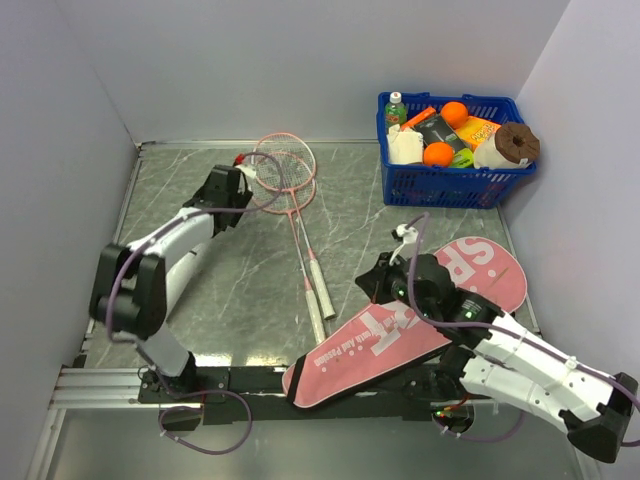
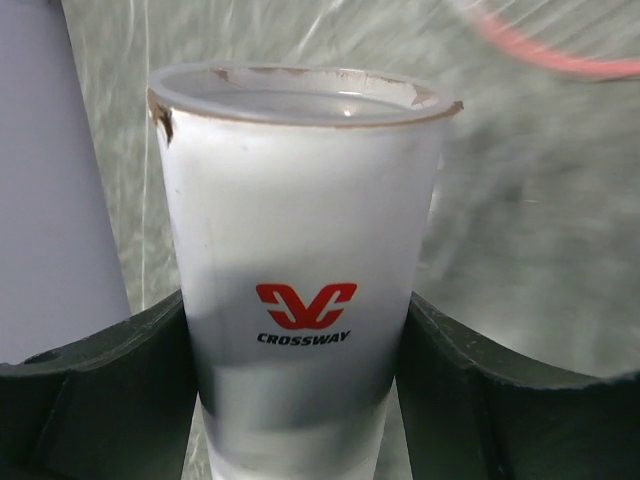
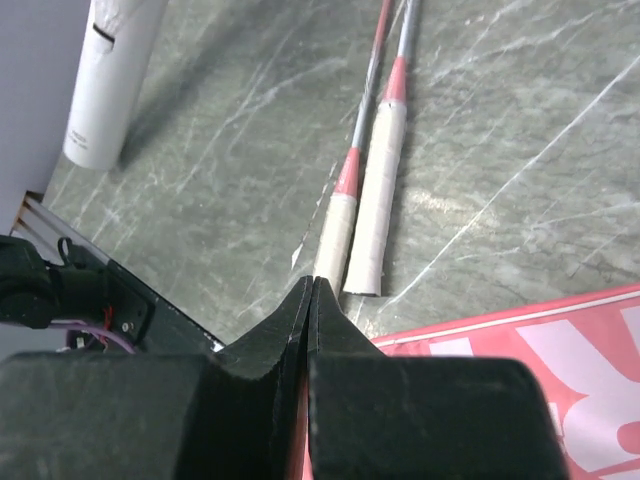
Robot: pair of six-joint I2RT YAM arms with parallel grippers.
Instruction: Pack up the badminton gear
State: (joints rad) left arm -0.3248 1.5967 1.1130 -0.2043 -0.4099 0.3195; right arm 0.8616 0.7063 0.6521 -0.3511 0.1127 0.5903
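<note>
Left fingers (image 2: 90, 400): closed on the white tube (image 2: 300, 220), one pressing each side of its lower body, rim end pointing away from the wrist; reads as a carrying grip, set low so the rim stays free. Tube held at the far left of the table (image 1: 220, 300), just beside the heads of the two rackets (image 1: 283, 165); lifted off the table. Right fingers (image 3: 270, 340): shut on nothing, tips raised, just beside the racket handles and the edge of the pink bag (image 1: 400, 335). Bag at the near edge, well apart from the tube, right arm lying across its middle, likely in the way of loading; cannot tell whether open. Blue basket (image 1: 450, 185) of groceries: far right corner, well apart from both sets of fingers
</note>
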